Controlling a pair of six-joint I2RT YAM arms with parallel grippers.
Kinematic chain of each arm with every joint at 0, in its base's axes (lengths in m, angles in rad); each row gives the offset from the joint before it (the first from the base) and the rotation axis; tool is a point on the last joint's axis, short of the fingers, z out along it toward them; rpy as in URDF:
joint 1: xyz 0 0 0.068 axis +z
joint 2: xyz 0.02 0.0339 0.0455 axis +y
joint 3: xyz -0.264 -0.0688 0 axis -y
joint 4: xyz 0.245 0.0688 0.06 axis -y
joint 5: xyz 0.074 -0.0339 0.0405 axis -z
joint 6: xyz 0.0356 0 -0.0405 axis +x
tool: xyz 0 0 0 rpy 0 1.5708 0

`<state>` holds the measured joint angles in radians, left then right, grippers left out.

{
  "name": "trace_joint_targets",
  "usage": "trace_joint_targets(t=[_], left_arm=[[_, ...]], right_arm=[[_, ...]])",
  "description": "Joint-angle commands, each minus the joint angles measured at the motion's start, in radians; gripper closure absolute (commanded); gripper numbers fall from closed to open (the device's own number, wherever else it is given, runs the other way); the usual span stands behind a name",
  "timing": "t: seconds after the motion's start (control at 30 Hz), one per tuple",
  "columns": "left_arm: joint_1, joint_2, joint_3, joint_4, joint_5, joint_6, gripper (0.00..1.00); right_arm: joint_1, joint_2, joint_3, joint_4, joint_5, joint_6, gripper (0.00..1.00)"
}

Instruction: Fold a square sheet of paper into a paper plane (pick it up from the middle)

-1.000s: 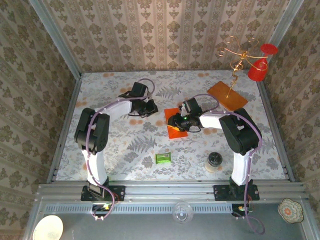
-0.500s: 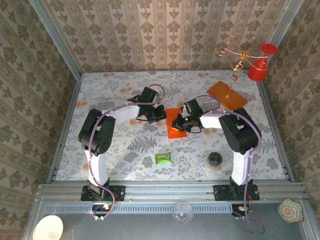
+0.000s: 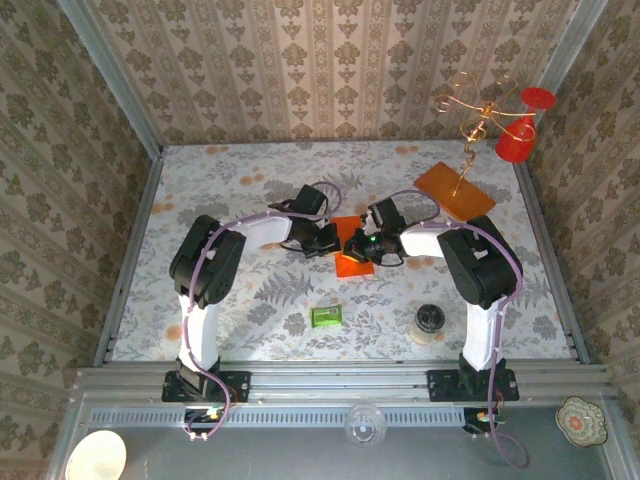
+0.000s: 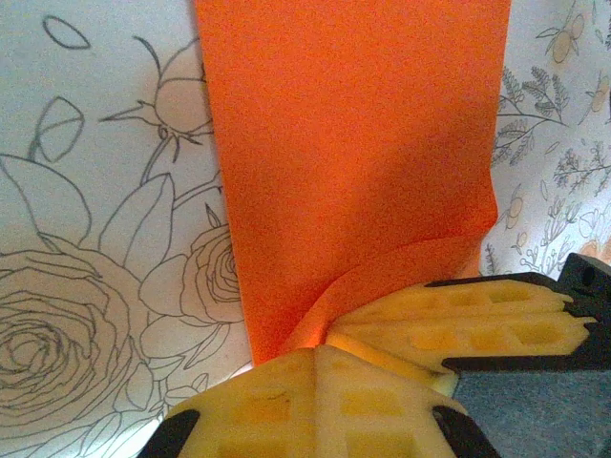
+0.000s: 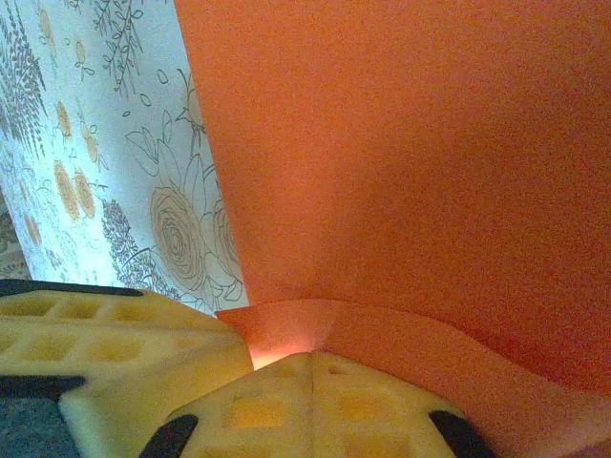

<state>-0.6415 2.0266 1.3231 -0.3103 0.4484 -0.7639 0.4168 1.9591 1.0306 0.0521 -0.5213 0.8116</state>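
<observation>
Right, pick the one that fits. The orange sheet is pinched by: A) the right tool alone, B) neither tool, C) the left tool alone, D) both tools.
D: the left tool and the right tool each stand shut on a lifted edge of the orange sheet, as their own wrist views show.

The whole floral-printed table (image 3: 230, 180) is taken in from a fixed camera set high above and behind its near edge, facing downward. Each wrist camera is held very close over the thin bright orange square sheet of paper (image 3: 352, 264), which is shared by all three views.
</observation>
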Motion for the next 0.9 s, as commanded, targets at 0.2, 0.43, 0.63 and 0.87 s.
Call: trace_joint_targets(t=[0.2,0.43,0.63,0.87], left_arm=[[-0.007,0.058,0.066,-0.041,-0.045,0.009,1.00],[-0.007,0.093,0.074,-0.085,-0.089,0.019,1.00],[-0.006,0.083,0.036,-0.105,-0.108,0.028,1.00],[-0.007,0.088,0.027,-0.108,-0.109,0.031,1.00]], right_arm=[[-0.009,0.043,-0.036,-0.076,0.058,-0.008,0.99],[-0.017,0.020,-0.047,-0.039,0.028,-0.002,0.99],[-0.036,-0.076,-0.031,-0.021,-0.006,-0.009,0.99],[-0.035,-0.033,0.014,-0.026,0.018,-0.002,0.99]])
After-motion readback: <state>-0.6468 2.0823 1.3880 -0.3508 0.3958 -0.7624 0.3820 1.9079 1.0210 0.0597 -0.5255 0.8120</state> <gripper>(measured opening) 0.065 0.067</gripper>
